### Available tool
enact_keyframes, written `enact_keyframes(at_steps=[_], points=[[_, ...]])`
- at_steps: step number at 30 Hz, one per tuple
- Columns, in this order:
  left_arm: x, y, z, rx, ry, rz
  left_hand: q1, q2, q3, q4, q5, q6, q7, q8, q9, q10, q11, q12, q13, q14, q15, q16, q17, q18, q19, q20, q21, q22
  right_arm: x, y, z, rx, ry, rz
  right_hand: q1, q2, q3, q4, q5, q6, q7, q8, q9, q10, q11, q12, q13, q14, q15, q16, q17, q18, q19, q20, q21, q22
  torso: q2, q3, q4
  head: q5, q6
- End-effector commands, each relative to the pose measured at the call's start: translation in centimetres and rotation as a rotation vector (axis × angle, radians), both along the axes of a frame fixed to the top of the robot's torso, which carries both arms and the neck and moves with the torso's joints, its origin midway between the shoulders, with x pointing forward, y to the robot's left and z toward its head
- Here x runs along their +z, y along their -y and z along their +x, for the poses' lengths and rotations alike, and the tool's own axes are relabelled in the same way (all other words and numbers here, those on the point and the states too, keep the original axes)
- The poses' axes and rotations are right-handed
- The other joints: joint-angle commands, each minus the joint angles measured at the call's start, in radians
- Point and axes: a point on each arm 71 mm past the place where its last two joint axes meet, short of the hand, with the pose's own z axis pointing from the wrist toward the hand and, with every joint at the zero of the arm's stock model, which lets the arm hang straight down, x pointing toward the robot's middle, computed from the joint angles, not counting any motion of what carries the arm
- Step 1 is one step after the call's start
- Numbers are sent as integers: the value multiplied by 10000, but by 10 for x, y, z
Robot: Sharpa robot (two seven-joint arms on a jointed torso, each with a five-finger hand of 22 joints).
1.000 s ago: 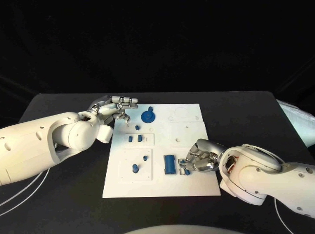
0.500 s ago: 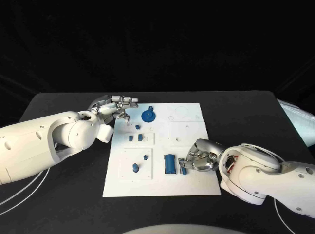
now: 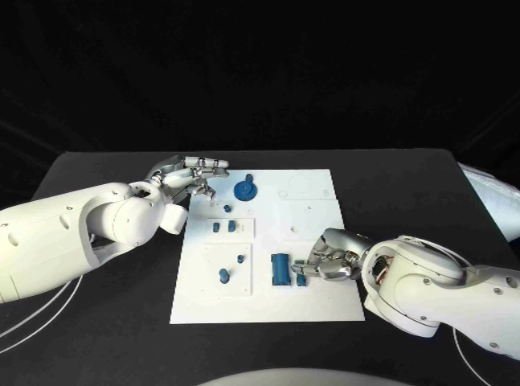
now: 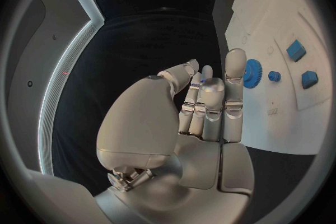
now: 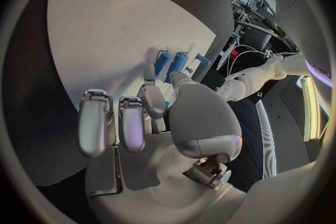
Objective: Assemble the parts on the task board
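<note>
The right hand [image 3: 329,261] is hovering over a small blue part [image 3: 301,280] just right of the long blue block [image 3: 280,269], whose axis is running near-to-far; the left hand [image 3: 188,178], fingers loosely spread, is hovering far-left beside the gear [image 3: 246,191].

Blue parts [image 3: 280,268] are showing against the white task board [image 3: 312,305], lying on a black table [image 3: 411,185]; two silver hands, left [image 3: 188,177] and right [image 3: 329,257], are extending from white arms [image 3: 51,241].
</note>
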Motion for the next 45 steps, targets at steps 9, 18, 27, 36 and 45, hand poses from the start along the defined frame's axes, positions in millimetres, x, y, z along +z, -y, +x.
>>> enact_keyframes(at_steps=[9, 18, 27, 36, 45], points=[[1, 1, 0, -170, 67, -40, -29, 19, -46, -29, -20, -89, 3, 32, -16, -66, 19, 65, 7, -59, 26, 67, -9, 191, 16, 77, -29, -5, 1, 5, -9, 861, -186, -363, 750, -268, -668, -466, -1489, -46, 44, 96, 71, 50, 31, -46, 30, 832, -87, 27, 1578, -143, 51, -8, 32, -4, -13, 6, -24, -19, 7], [0, 1, 0, -184, 65, -44, -29, 19, -46, -29, -20, -89, 3, 32, -16, -66, 19, 65, 7, -59, 26, 67, -9, 191, 16, 77, -29, -5, -2, 10, -6, 672, -322, -695, 1167, 0, -719, -724, -1752, -60, 60, 101, 89, 39, 40, -94, 25, 828, -78, 8, 1558, -141, 44, 2, 21, -11, -7, 0, 4, -58, 21], [0, 1, 0, -186, 64, -45, -29, 19, -46, -29, -20, -89, 3, 32, -16, -66, 19, 65, 7, -59, 26, 67, -9, 191, 16, 77, -29, -5, -3, 7, -6, 737, -390, -723, 1151, 39, -737, -711, -1727, -63, 62, 99, 89, 43, 41, -87, 34, 828, -76, 7, 1558, -141, 44, 4, 22, -8, 4, 1, 3, -35, -14], [1, 1, 0, -192, 62, -46, -37, 27, -48, -26, -20, -102, 8, 38, -17, -82, 23, 76, 7, -62, 30, 70, -17, 193, 13, 80, -43, -15, -4, 7, -4, 609, -354, -713, 995, 270, -893, -570, -1478, -61, 57, 101, 97, 58, 41, -83, 56, 835, -75, 26, 1586, -147, 57, 8, 41, 29, 6, 1, 11, -54, -24], [0, 1, 0, -189, 55, -42, -38, 30, -48, -26, -20, -105, 8, 41, -16, -86, 24, 82, 7, -62, 32, 74, -16, 192, 14, 81, -43, -15, -8, 9, 0, 525, -473, -819, 979, 371, -928, -531, -1387, -58, 51, 102, 100, 68, 36, -72, 71, 839, -77, 37, 1603, -150, 62, 9, 48, 44, 2, 3, 14, -46, -34]])
